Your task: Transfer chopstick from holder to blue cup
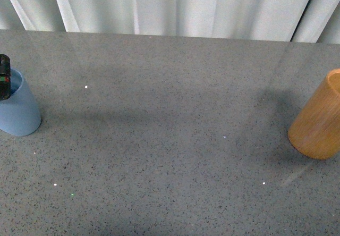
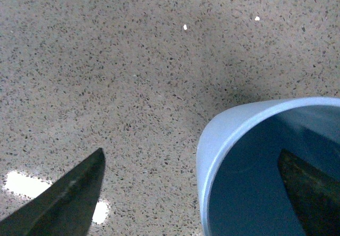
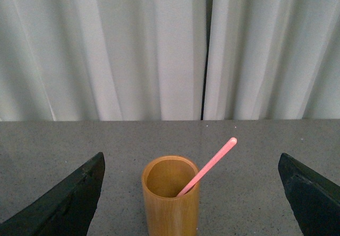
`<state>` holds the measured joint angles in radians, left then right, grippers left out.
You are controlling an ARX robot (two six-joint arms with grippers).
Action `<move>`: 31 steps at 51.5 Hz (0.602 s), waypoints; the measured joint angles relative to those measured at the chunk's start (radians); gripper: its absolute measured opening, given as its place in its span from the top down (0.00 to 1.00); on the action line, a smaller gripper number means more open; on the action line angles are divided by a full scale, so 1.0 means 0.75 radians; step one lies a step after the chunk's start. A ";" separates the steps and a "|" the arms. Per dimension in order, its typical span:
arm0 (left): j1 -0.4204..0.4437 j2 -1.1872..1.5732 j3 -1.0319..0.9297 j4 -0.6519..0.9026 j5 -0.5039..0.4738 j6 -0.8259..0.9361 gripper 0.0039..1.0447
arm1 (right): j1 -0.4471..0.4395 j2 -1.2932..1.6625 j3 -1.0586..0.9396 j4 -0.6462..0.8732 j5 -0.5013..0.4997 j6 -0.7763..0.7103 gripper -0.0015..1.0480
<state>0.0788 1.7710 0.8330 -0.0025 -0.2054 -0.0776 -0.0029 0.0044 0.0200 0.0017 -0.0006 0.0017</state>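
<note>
The blue cup stands upright at the table's far left. My left gripper is open and straddles the cup's rim: one finger is inside the cup, the other is outside over the table. A dark finger shows at the cup's rim in the front view. The orange-brown holder stands at the far right. The right wrist view shows the holder with one pinkish-red chopstick leaning in it. My right gripper is open, short of the holder, touching nothing.
The grey speckled table runs between the two cups. White curtains hang behind its far edge. The holder's top and the right arm are cut off in the front view.
</note>
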 joint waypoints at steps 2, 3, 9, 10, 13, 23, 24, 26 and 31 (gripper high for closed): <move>-0.007 0.007 0.007 -0.006 0.005 0.000 0.16 | 0.000 0.000 0.000 0.000 0.000 0.000 0.10; -0.011 0.009 0.009 -0.009 0.008 0.001 0.20 | 0.000 0.000 0.000 0.000 0.000 0.000 0.10; -0.041 0.010 0.022 -0.066 0.046 -0.004 0.40 | 0.000 0.000 0.000 0.000 0.000 0.000 0.10; -0.046 0.010 0.025 -0.077 0.051 -0.005 0.44 | 0.000 0.000 0.000 0.000 0.000 0.000 0.10; -0.063 0.009 0.029 -0.097 0.065 -0.008 0.56 | 0.000 0.000 0.000 0.000 0.001 0.000 0.10; -0.096 -0.007 0.048 -0.148 0.080 -0.013 0.85 | 0.000 0.000 0.000 0.000 0.000 0.000 0.10; -0.100 -0.012 0.051 -0.151 0.074 -0.013 0.88 | 0.000 0.000 0.000 0.000 0.000 0.000 0.10; -0.108 -0.023 0.052 -0.152 0.070 -0.012 0.93 | 0.000 0.000 0.000 0.000 0.000 0.000 0.10; -0.142 -0.086 0.065 -0.193 0.070 -0.017 0.97 | 0.000 0.000 0.000 0.000 0.000 0.000 0.10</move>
<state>-0.0280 1.7061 0.8814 -0.1474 -0.1532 -0.0906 -0.0029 0.0044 0.0200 0.0017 -0.0006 0.0017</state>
